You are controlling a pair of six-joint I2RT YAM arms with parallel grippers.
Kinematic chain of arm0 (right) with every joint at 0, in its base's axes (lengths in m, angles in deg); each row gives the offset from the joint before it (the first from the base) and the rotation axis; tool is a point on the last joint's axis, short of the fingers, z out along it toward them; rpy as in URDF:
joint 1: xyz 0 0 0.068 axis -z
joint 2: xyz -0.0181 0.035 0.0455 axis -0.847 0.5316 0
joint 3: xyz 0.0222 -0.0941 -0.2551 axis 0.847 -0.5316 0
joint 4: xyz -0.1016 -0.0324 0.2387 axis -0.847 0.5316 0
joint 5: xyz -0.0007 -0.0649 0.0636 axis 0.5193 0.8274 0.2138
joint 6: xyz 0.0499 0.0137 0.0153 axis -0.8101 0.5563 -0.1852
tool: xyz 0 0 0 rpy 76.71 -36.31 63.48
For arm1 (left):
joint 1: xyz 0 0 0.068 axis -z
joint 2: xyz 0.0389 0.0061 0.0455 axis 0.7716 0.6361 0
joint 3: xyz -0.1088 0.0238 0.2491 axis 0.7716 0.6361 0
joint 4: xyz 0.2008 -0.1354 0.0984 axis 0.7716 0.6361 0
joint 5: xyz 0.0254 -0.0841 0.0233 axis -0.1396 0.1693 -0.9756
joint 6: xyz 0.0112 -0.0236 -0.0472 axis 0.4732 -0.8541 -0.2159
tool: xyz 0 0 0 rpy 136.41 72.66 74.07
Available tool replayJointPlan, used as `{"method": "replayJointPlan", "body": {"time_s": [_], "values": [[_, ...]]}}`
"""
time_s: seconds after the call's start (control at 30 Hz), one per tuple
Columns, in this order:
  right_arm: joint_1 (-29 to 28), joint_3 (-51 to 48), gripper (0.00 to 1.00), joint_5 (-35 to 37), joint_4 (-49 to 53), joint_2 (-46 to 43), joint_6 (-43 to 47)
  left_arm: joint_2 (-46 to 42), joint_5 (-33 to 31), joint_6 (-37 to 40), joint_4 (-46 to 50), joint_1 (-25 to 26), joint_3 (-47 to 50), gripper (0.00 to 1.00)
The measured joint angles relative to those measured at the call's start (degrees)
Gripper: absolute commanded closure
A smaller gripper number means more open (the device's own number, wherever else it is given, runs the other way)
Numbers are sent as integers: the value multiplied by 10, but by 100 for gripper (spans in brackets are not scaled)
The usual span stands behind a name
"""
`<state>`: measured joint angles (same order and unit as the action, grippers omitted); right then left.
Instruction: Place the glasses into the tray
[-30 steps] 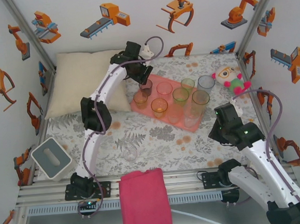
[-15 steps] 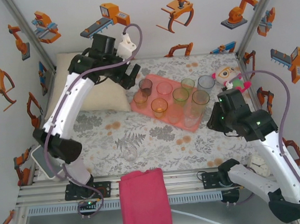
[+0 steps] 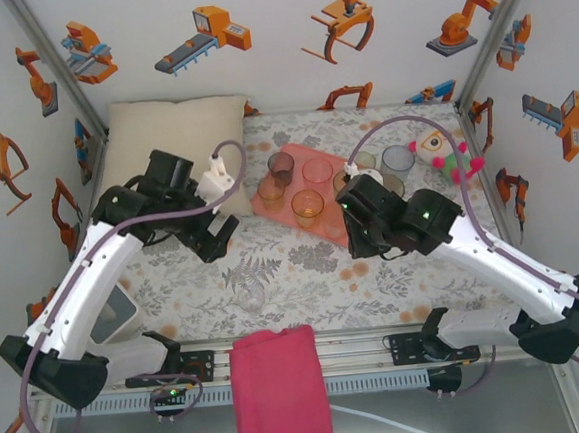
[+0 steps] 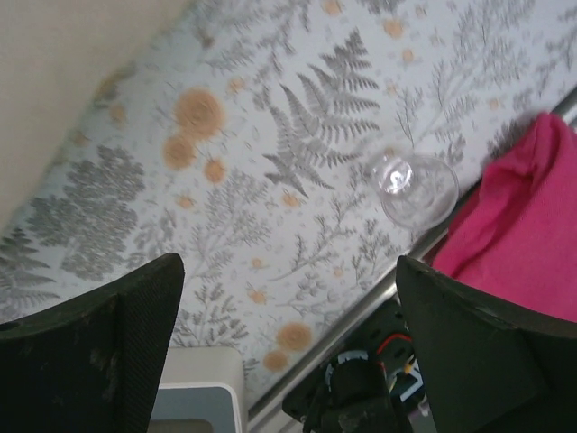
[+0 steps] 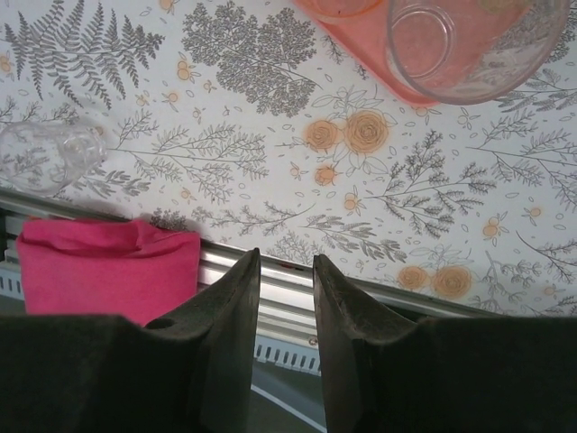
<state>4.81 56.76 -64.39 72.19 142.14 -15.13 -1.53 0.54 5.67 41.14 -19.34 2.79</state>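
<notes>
While poised over the floral-patterned table (image 3: 303, 266), holds nothing in either gripper. Has the left gripper (image 4: 288, 361) spread wide near a lone clear glass tumbler (image 4: 416, 185) (on the bare table, just beside the folded magenta cloth (image 4: 523, 225)). Has the right gripper (image 5: 286, 307) narrowed to a slim gap, empty, by the near edge of the flat salmon-pink rectangular tray (image 5: 374, 54). Shows several tinted glass tumblers (image 3: 308, 207) standing on that tray, toward the table's far side.
</notes>
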Motion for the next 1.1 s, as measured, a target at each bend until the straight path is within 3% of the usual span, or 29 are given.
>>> {"method": "replayJointPlan", "body": {"time_s": [0.33,0.83,1.1], "values": [[0,-23,68,47,-9,-103,-62,-8,10,9,-46,61,152,20],[0,-118,68,103,13,-213,-163,39,11,3,-166,140,204,31],[0,-129,68,118,19,-225,-176,68,1,6,-191,152,217,39]]}}
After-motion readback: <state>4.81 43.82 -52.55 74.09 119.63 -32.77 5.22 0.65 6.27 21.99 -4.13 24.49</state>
